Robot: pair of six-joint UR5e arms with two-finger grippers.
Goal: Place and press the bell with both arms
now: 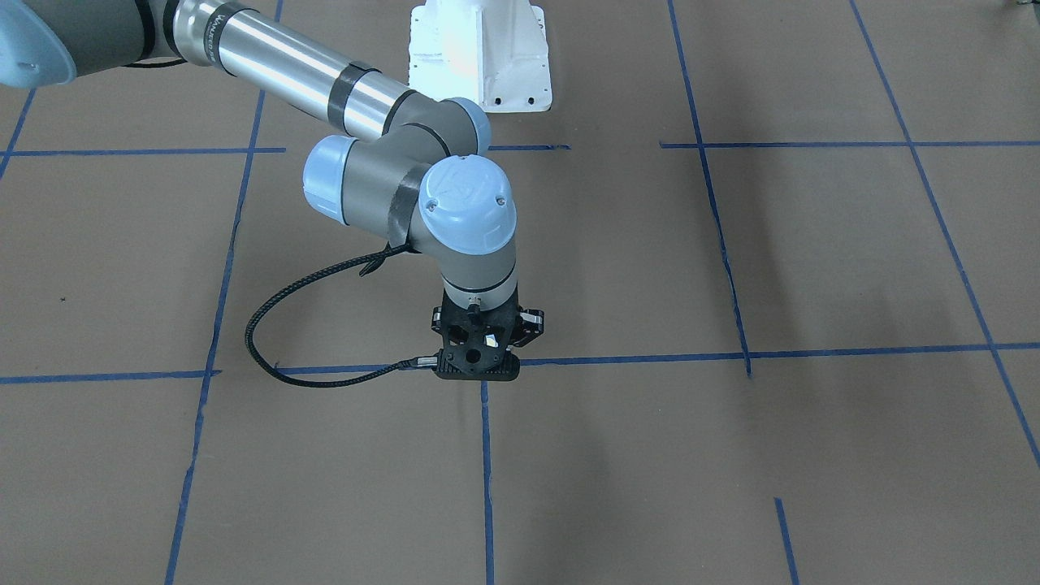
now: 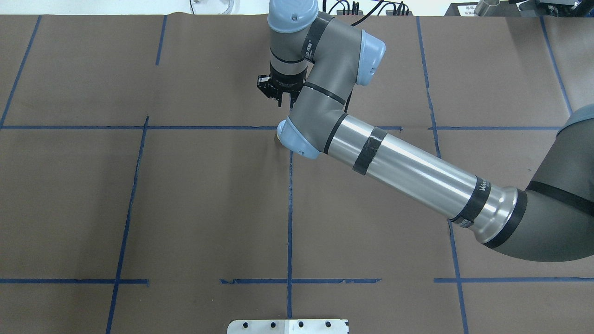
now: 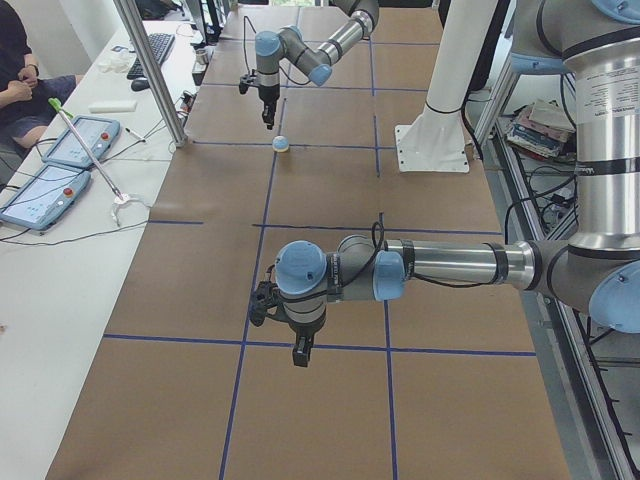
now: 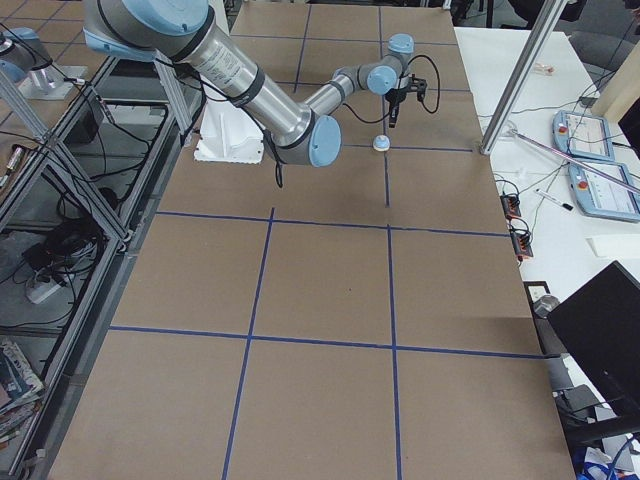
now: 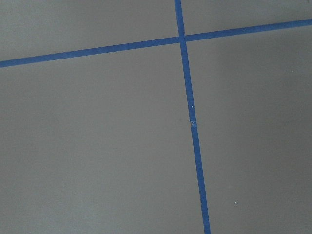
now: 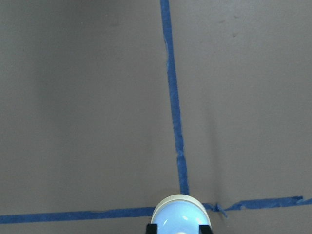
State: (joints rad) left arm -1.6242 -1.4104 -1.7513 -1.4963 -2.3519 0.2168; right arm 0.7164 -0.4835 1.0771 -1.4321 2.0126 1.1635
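Note:
The light-blue bell (image 3: 282, 144) stands on the brown table at a crossing of blue tape lines. It also shows in the exterior right view (image 4: 381, 143). My right gripper (image 3: 267, 118) hangs a little above it, pointing down. In the right wrist view the bell (image 6: 180, 217) sits at the bottom edge, and the fingertips (image 6: 152, 228) are nearly closed, just starting to open. In the overhead view my right gripper (image 2: 282, 98) shows, and the arm's elbow hides the bell. My left gripper (image 3: 300, 352) hangs over another tape crossing far from the bell; I cannot tell its state.
The white pedestal (image 3: 435, 150) stands at the table's robot side and also shows in the front view (image 1: 481, 57). A side table with tablets (image 3: 60, 160), a metal post (image 3: 150, 70) and a seated person (image 3: 15, 60) lie beyond the far edge.

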